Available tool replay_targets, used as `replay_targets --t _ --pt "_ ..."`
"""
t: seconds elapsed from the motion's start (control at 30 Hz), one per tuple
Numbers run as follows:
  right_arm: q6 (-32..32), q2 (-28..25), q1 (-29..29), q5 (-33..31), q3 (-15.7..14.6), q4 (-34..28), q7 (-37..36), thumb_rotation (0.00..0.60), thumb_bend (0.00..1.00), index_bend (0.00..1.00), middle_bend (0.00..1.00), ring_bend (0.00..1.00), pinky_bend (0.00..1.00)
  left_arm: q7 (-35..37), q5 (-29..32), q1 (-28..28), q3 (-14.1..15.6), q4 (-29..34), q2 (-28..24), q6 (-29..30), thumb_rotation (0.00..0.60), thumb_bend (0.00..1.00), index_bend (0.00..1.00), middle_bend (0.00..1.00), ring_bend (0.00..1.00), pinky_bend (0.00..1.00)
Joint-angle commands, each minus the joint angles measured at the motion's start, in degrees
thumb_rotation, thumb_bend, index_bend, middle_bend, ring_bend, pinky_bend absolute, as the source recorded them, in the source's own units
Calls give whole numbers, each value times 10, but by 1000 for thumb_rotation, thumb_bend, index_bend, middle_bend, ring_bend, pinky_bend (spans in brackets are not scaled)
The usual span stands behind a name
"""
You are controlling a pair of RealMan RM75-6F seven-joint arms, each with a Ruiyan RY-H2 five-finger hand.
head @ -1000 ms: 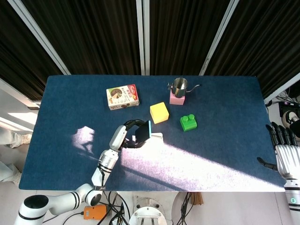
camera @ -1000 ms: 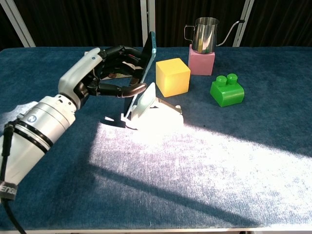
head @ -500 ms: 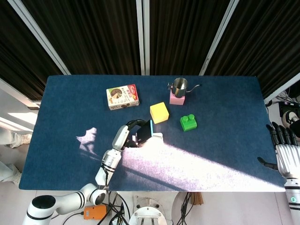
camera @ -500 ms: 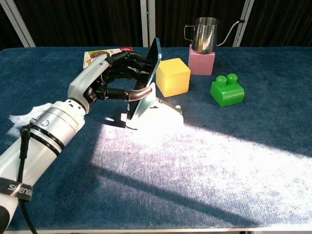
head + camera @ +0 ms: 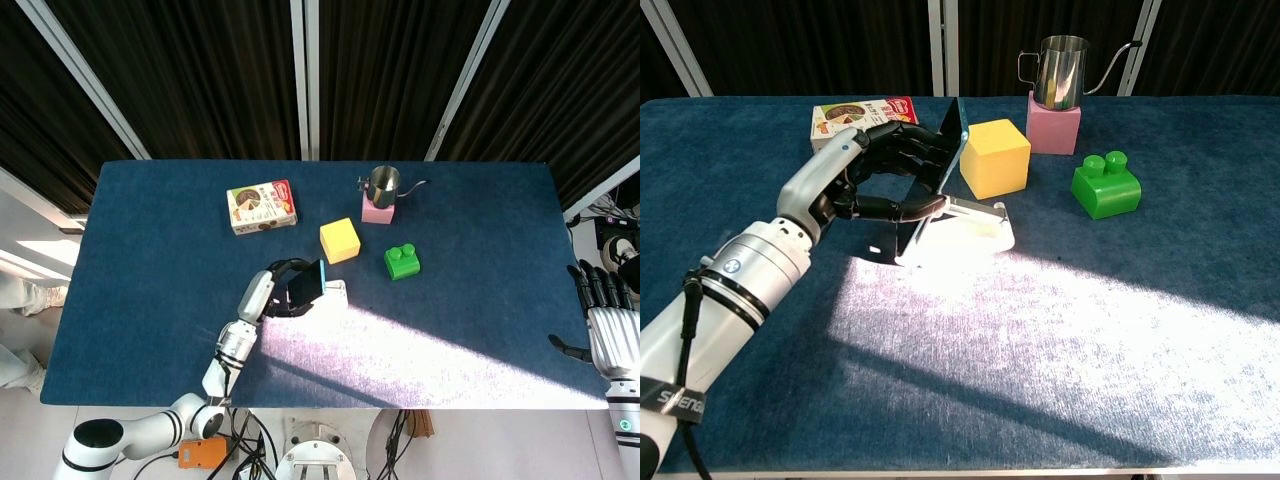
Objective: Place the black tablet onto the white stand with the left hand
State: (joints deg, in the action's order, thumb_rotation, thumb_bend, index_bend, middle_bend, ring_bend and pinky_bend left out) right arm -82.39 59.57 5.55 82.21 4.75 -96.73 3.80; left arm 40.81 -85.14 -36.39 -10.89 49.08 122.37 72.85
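The black tablet point(image 5: 937, 172) with a light blue edge stands tilted, its lower edge down at the white stand point(image 5: 970, 228) near the table's middle. My left hand point(image 5: 875, 178) grips the tablet from the left, fingers at its far edge and thumb under it. From overhead the tablet point(image 5: 307, 283) leans over the stand point(image 5: 335, 293), with the left hand point(image 5: 272, 293) beside it. My right hand point(image 5: 601, 318) hangs off the table's right edge, fingers spread, holding nothing.
A yellow cube point(image 5: 993, 157) sits just right of the tablet. Behind it a steel kettle point(image 5: 1064, 58) stands on a pink block point(image 5: 1053, 127). A green brick point(image 5: 1105, 186) lies to the right. A snack box point(image 5: 861, 113) lies behind the left hand.
The left hand has lowered and tilted the tablet further onto the stand, and the stand has shifted slightly. The right hand has not moved.
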Motion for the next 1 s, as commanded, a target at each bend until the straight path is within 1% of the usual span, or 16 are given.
replay_targets --t 0.03,0.2,0.27,0.33,0.43,0.57,0.67,0.73,0.8,0.9,1.0 --pt "0 1 0 -1 0 1 -1 600 240 0 0 0 0 1 1 -2 -4 0 3 2 600 91 465 470 305 223" --pt "0 1 0 -2 1 2 -2 600 240 0 0 0 0 1 3 -8 -8 1 5 -3 600 90 454 462 300 220" --pt "1 1 0 -2 1 3 -3 600 240 0 0 0 0 -1 1 -10 -6 0 5 -5 600 87 415 442 285 208" --pt "1 1 0 -3 1 4 -4 600 240 0 0 0 0 -4 0 -10 -2 -1 3 -8 600 81 339 390 242 182" --pt "2 1 0 -4 2 6 -6 600 240 0 0 0 0 -7 -4 -11 3 -3 2 -9 600 78 208 274 146 133" --pt "3 2 1 -4 2 9 -8 600 240 0 0 0 0 -12 -9 -12 9 -3 -2 -11 600 74 151 210 89 88" --pt "3 3 0 -4 2 10 -10 600 240 0 0 0 0 -19 -12 -14 14 4 -8 -14 600 65 60 131 26 56" --pt "3 3 0 -3 2 10 -10 600 240 0 0 0 0 -26 -15 -15 18 15 -16 -18 600 64 8 66 1 33" --pt "3 3 0 -4 3 11 -11 600 240 0 0 0 0 -36 -18 -14 21 27 -26 -18 600 62 0 30 0 17" --pt "4 2 1 -4 4 12 -14 600 240 0 0 0 0 -65 -26 -10 30 54 -58 -16 600 59 0 21 0 1" --pt "4 -1 2 -4 5 13 -17 600 240 0 0 0 0 -122 -26 3 42 97 -116 -19 600 59 0 21 0 0"
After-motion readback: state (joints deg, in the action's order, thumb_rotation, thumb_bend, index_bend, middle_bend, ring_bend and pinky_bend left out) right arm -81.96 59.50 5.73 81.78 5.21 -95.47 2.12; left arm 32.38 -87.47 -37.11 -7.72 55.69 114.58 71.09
